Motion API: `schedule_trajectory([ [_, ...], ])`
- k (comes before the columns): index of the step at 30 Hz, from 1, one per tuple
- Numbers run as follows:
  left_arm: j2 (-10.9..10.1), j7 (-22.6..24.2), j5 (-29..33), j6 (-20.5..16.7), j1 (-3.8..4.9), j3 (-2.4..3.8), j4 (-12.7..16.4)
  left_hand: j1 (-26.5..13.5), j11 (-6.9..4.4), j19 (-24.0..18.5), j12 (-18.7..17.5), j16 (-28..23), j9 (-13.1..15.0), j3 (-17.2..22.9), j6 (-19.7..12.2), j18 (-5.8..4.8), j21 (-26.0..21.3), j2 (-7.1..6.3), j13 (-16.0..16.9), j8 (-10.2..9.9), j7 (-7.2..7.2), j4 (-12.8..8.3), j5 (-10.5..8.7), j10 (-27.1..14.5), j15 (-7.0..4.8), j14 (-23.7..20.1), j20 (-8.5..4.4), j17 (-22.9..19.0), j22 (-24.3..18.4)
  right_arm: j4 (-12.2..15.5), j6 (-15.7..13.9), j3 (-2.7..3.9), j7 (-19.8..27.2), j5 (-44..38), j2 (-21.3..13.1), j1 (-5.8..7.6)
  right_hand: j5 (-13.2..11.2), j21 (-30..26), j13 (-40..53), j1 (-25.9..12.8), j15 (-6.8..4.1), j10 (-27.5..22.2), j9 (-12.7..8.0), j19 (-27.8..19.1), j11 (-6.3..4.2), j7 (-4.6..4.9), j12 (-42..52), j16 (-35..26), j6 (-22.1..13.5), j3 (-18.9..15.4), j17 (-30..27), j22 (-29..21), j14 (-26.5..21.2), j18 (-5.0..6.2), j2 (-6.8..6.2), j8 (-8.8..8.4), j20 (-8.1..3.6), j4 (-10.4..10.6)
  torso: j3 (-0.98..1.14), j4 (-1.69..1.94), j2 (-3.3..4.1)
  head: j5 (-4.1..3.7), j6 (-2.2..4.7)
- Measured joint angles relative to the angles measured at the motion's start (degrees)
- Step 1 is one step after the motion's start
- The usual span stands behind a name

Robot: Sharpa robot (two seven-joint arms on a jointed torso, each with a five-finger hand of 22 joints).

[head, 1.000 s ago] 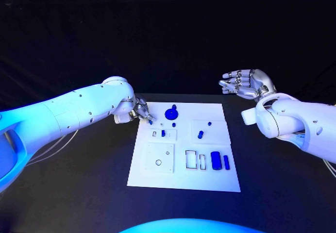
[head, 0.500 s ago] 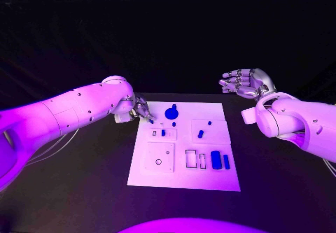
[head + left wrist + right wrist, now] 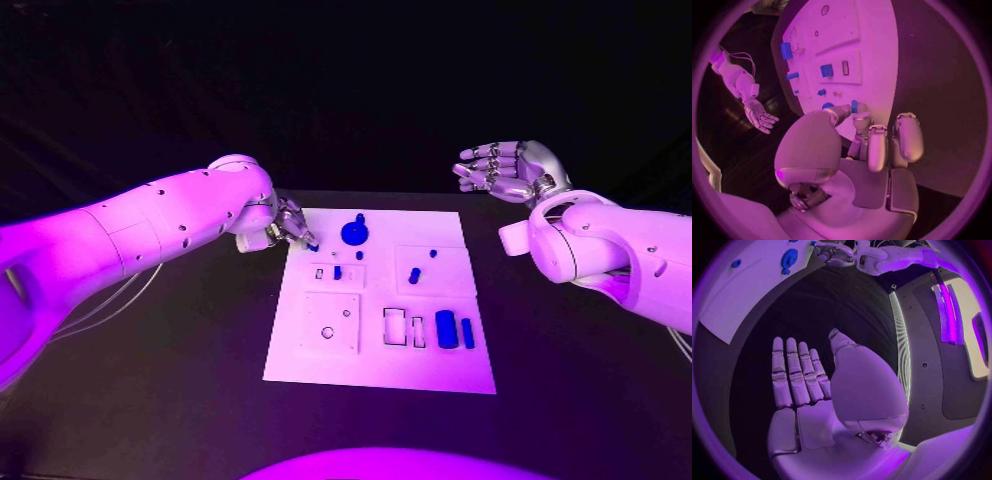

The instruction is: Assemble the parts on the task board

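The left hand (image 3: 289, 226) is hovering over the board's (image 3: 433, 370) far left corner, pinching a small blue part (image 3: 854, 106) between the tips of its thumb and one finger (image 3: 862, 122); the other fingers are lying side by side, slightly curled. The right hand (image 3: 505, 172) is hanging well off the board's far right corner, palm facing sideways, fingers straight and slightly apart, holding nothing. The board, a flat white plate, is lying in the middle of the black table (image 3: 173, 400). On it are sitting a round blue knob (image 3: 353, 234), short blue pegs (image 3: 413, 276) and a blue cylinder (image 3: 446, 329) beside rectangular slots.
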Motion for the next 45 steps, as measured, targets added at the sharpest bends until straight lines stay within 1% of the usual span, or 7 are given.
schedule_trajectory([
  [5,-0.98,-0.17,2.89,-0.71,0.00,-0.02,1.19,-5.61,0.01,0.03,0.01,0.00,1.06,5.83,0.02,-0.01,0.01,-0.66,0.57,1.18,-0.01,-3.47,0.00,0.02,-0.01,0.00,-0.02,0.00,1.23,0.00,0.01,0.00,-0.01,0.00,-0.06,0.00,0.00,0.00,0.00,0.00,0.00,0.00,0.00,0.01,0.00,-0.03,0.00,0.00,0.03,0.00,-0.02,-0.02,0.00,0.00,0.00,0.00,0.00,0.00,0.02,0.03,-0.05,0.16,-0.05],
  [19,-4.88,-0.86,8.90,-0.97,0.07,0.12,7.87,-10.46,-0.20,0.65,0.59,0.01,2.61,9.52,0.27,-0.02,0.55,-0.58,2.23,2.19,-0.23,-7.16,0.07,0.61,-0.21,0.20,-0.61,0.00,3.26,0.06,0.00,-0.02,0.07,0.00,-0.33,0.00,0.00,0.00,0.00,0.00,0.00,0.00,-0.02,0.01,0.00,-0.03,0.00,0.00,0.04,0.00,-0.07,-0.07,0.00,0.00,0.00,0.00,-0.01,0.00,0.08,-0.01,-0.07,0.43,0.12],
  [22,-5.59,-0.96,8.85,-0.73,0.08,0.06,9.48,-12.04,-0.21,0.65,1.50,0.01,3.42,9.38,0.38,-0.02,0.55,-0.51,2.78,2.64,-0.32,-7.31,2.51,0.63,-0.22,0.20,-0.62,0.00,3.85,0.06,-0.01,-0.03,0.07,0.00,-0.34,0.00,0.00,0.00,0.00,0.00,0.00,0.00,-0.02,0.02,0.00,-0.04,0.00,0.00,0.04,0.00,-0.07,-0.07,0.00,0.00,0.00,0.00,-0.01,0.00,0.08,0.00,-0.07,0.52,0.12],
  [29,-6.65,-1.03,6.43,-1.60,0.08,-0.66,12.22,-14.19,-0.72,1.11,2.72,0.01,4.24,8.10,2.02,-0.03,0.56,-0.25,4.72,2.66,-0.73,-8.61,6.78,2.56,-0.52,0.47,-1.08,0.00,3.99,0.01,-0.01,-0.05,0.09,0.00,-0.33,-0.02,0.00,0.00,0.00,0.00,0.00,0.00,-0.02,0.00,0.00,-0.04,0.00,0.00,0.04,0.00,-0.07,-0.07,0.00,0.00,0.00,0.00,0.00,0.00,0.03,0.03,-0.04,0.76,0.09],
  [30,-6.78,-1.03,6.00,-1.84,0.08,-0.86,12.52,-14.84,-0.81,1.15,2.98,0.01,4.58,10.22,2.18,-0.03,0.56,-0.73,5.02,2.83,-0.74,-10.70,7.12,2.67,-0.52,0.47,-1.13,0.00,4.09,0.00,-0.01,-0.05,0.09,0.00,-0.32,-0.03,0.00,0.00,0.00,0.00,0.00,0.00,-0.02,0.00,0.00,-0.04,0.00,0.00,0.04,0.00,-0.07,-0.07,0.00,0.00,0.00,0.00,0.00,0.00,0.02,0.04,-0.03,0.79,0.08],
  [35,-7.24,-1.03,2.60,-3.34,0.03,-1.60,14.10,-15.05,-0.72,1.16,3.01,0.01,4.58,10.23,2.51,-0.03,0.56,-0.94,5.52,3.31,-0.81,-10.72,7.16,3.18,-0.52,0.47,-1.14,0.00,4.46,-0.02,0.00,-0.07,0.10,0.00,-0.31,-0.12,0.00,0.00,0.00,0.00,0.00,0.00,-0.02,0.00,0.00,-0.04,0.00,0.00,0.04,0.00,-0.07,-0.07,0.00,0.00,0.00,0.00,0.00,0.00,-0.04,0.07,0.00,0.92,-0.07],
  [45,-7.28,-1.14,-1.69,-4.97,-0.09,-2.12,15.98,-15.50,-0.72,1.37,3.84,0.01,4.58,10.22,2.53,-0.03,1.21,-0.50,6.24,3.31,-0.82,-10.72,7.62,3.19,-0.53,0.47,-1.33,0.00,4.46,-0.03,0.00,-0.07,0.14,0.00,-0.31,-0.28,0.00,0.00,0.00,0.00,0.00,0.00,-0.02,0.00,0.00,-0.04,0.00,0.00,0.05,0.00,-0.12,-0.24,0.00,0.00,0.00,0.00,0.00,0.00,-0.12,0.00,0.07,1.14,-0.25],
])
